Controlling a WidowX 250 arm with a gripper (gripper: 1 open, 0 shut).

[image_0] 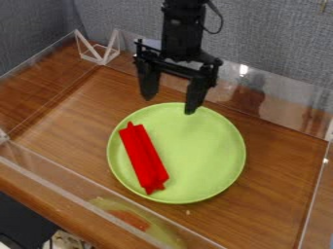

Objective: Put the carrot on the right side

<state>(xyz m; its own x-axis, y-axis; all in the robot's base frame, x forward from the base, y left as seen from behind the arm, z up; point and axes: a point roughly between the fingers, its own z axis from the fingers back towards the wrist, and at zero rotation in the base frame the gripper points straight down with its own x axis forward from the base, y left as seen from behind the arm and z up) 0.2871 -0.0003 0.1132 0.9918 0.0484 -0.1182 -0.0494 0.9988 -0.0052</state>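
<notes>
From my camera I see the black robot arm point(182, 29) reaching down from the top of the view, its fingers point(170, 94) spread open with nothing between them, just above the far rim of the round lime-green plate point(205, 160). The carrot point(143, 158), a bright red blocky bar, lies on the left part of the plate as I look at it, one end near the plate's upper left rim and the other slanting toward me and slightly right. The plate sits on a brown wooden tabletop point(65, 115) with clear, see-through edging around it. At the far left corner I can make out a white, angular wire-like frame point(96, 49), and behind everything stands a grey speckled wall point(293, 39).
</notes>
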